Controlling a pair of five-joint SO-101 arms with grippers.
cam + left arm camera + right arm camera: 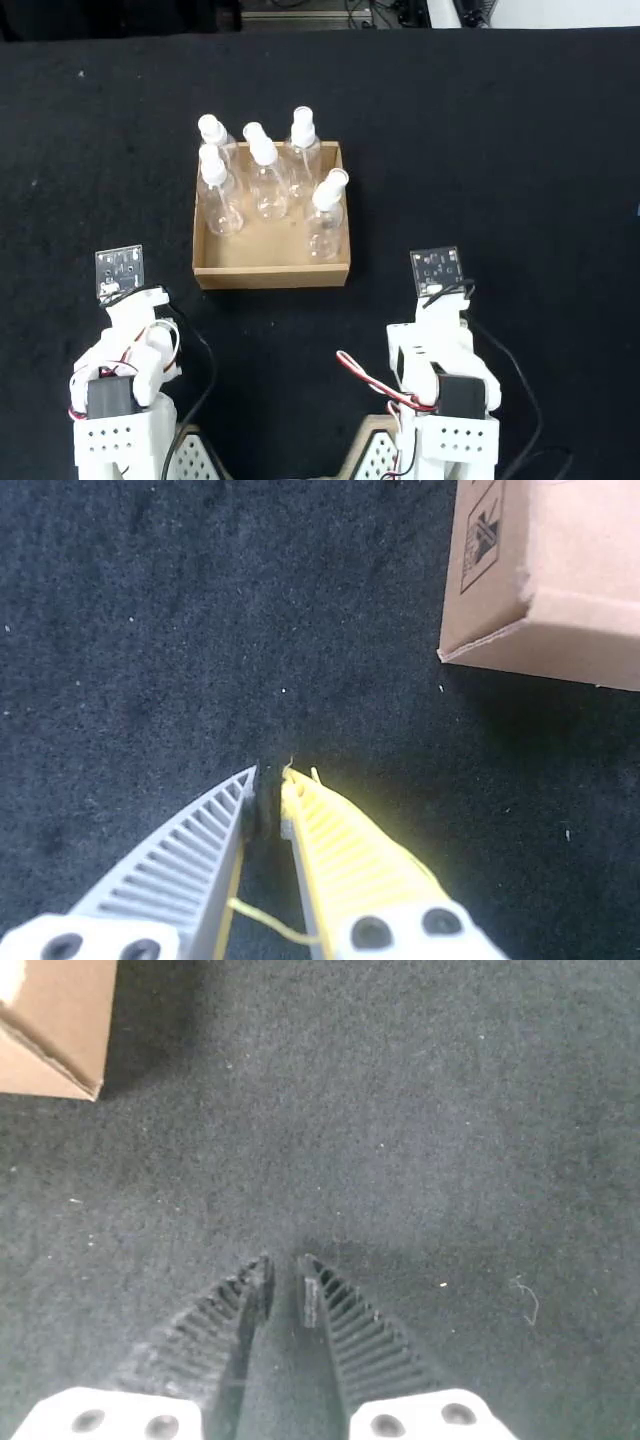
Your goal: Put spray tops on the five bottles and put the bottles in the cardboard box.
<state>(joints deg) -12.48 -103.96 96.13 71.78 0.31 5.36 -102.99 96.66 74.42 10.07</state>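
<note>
Several clear bottles with white spray tops (265, 170) stand upright inside the cardboard box (270, 268) at the table's middle. Both arms sit folded near the front edge, apart from the box. My left gripper (270, 780) hovers over bare black cloth with its grey and yellow fingers pressed together and nothing between them; a corner of the box (540, 580) lies beyond it. My right gripper (283, 1272) also hangs over the cloth, fingertips nearly touching and holding nothing, with a box corner (50, 1030) farther off.
Black cloth (500, 150) covers the whole table. The left arm's base (115, 420) and the right arm's base (445, 410) stand at the front edge with red and black cables between them.
</note>
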